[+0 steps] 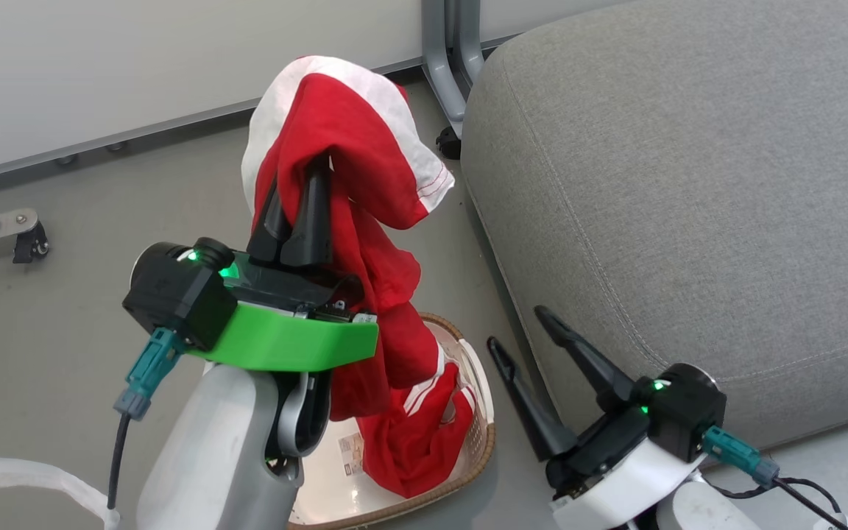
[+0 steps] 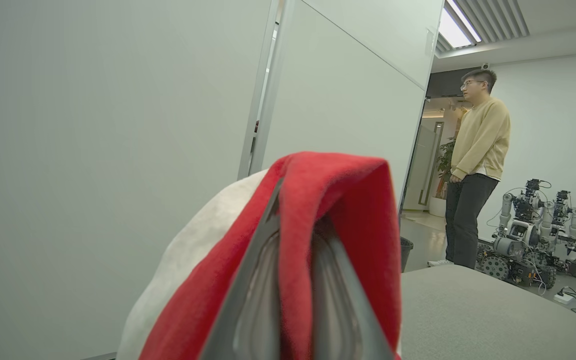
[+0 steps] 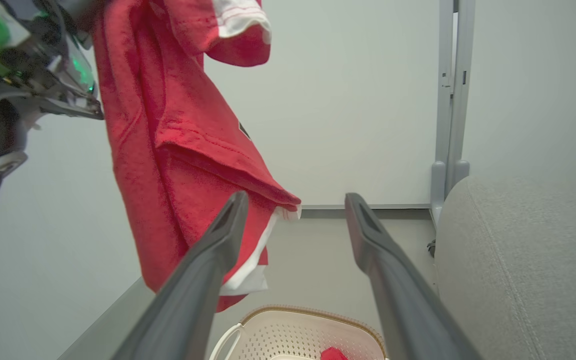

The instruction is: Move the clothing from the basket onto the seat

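The left gripper is pinched on the larger red garment, which drapes over its fingers and hangs down above the basket. The right gripper is spread and empty, near the seat. There are two garments, one basket and one seat. The right wrist view shows the second garment lying in the basket. The left wrist view shows a person beyond the seat.

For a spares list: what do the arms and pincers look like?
Left pincer: two long dark fingers, green bracket, black housing, teal connector with black cable, pale grey forearm. Right pincer: same fingers, housing and teal connector, white bracket.
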Robot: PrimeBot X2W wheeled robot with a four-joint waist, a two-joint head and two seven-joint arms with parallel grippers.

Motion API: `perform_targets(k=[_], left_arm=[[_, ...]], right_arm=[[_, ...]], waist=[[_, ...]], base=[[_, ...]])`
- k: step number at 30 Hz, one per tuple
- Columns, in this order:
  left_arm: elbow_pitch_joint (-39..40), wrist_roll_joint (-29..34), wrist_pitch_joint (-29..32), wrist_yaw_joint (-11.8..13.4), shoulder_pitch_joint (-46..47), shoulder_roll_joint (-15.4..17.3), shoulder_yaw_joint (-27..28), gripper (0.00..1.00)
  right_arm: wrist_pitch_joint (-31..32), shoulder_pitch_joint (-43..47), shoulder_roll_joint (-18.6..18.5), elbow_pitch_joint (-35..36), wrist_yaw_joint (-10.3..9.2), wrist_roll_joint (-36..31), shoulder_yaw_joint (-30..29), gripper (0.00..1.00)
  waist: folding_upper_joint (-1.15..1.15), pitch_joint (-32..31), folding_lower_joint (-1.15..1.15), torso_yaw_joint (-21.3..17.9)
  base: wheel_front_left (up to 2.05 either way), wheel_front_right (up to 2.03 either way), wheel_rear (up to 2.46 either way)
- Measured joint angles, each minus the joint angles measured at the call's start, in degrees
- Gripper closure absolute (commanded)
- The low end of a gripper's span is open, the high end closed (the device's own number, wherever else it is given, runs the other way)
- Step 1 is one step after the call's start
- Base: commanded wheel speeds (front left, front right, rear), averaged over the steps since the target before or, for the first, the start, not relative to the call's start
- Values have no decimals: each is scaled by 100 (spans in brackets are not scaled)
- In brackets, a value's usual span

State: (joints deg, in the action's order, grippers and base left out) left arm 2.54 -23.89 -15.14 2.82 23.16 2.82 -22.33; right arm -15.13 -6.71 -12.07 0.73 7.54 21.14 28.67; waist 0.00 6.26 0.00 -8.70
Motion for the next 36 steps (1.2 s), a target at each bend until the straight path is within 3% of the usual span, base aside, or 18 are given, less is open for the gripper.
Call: perform_targets(k=[5, 14, 25, 36], left_arm=[[-45, 0, 0, 55, 1, -1, -29, 100], [-11, -94, 0, 215, 19, 0, -296, 100], [47, -179, 0, 302, 74, -1, -657, 100], [42, -282, 0, 347, 90, -1, -856, 100]], right_arm=[[0, -201, -219, 348, 0, 168, 762, 0], [0, -534, 23, 180, 0, 100, 1403, 0], [0, -658, 606, -753, 0, -765, 976, 0], [0, -859, 787, -1266, 0, -1156, 1132, 0]], waist=[[0, -46, 0, 20], [0, -146, 0, 139], [0, -189, 0, 328], [0, -190, 0, 440]], base=[[0, 0, 0], [0, 0, 0], [0, 0, 0], [0, 0, 0]])
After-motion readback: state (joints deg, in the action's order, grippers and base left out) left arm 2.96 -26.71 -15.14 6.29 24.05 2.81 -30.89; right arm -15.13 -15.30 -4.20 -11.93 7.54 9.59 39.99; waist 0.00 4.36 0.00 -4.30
